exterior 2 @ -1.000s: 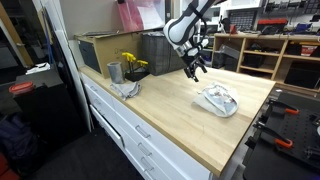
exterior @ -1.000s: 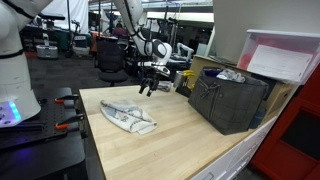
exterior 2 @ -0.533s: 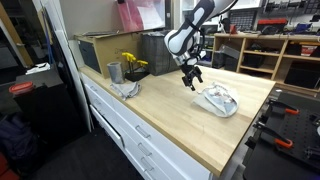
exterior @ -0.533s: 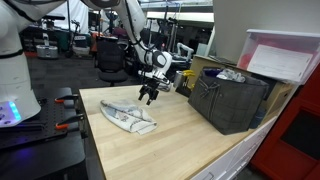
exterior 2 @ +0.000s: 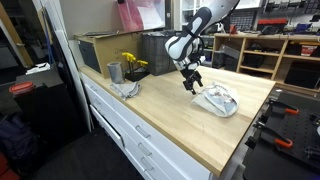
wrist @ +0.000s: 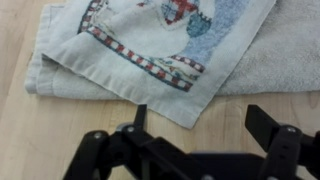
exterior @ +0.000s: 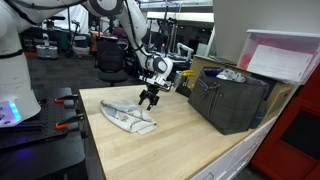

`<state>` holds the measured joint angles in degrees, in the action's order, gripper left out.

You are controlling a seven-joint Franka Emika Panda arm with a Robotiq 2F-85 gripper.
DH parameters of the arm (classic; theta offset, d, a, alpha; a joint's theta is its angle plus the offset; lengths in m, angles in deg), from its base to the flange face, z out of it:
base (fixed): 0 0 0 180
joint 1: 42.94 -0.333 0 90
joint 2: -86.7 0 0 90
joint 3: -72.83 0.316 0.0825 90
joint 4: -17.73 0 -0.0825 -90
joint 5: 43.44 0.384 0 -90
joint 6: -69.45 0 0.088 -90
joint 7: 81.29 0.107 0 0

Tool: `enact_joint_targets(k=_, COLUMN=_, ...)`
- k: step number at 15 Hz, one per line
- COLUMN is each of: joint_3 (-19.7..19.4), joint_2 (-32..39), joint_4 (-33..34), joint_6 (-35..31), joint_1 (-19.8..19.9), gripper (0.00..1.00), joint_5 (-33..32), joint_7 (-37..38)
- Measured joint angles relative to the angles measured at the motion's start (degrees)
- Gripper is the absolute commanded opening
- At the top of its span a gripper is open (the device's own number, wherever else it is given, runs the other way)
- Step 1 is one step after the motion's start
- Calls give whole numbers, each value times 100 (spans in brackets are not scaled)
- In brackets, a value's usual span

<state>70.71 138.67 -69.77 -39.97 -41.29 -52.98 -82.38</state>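
A folded white cloth (exterior: 128, 117) (exterior 2: 219, 99) with a printed, bordered patch lies on the wooden table (exterior: 190, 140). In the wrist view the cloth (wrist: 160, 45) fills the upper half, and one corner points down toward the jaws. My gripper (exterior: 150, 99) (exterior 2: 191, 83) hangs just above the table beside the cloth's edge. It is open, its two dark fingers spread wide in the wrist view (wrist: 200, 125), with bare wood and the cloth's corner between them. Nothing is held.
A dark storage bin (exterior: 228, 98) with items inside stands on the table near the wall. In an exterior view a metal cup (exterior 2: 114, 72), yellow flowers (exterior 2: 132, 63) and another crumpled cloth (exterior 2: 127, 89) sit at the table's end. Drawers (exterior 2: 130, 130) run below the table edge.
The gripper has come down and moved closer to the folded cloth, staying open the whole time. The cloth has not moved.
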Motion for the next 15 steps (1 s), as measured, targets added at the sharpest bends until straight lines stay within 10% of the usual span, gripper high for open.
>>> enact_joint_targets(k=11, joint_3=107, joint_2=154, joint_4=318, joint_6=-38, joint_1=341, gripper=13, joint_5=429, joint_7=-644)
enact_joint_targets(k=15, joint_3=162, joint_2=148, joint_4=350, joint_6=-10, joint_1=341, gripper=0, joint_5=482, joint_7=-651)
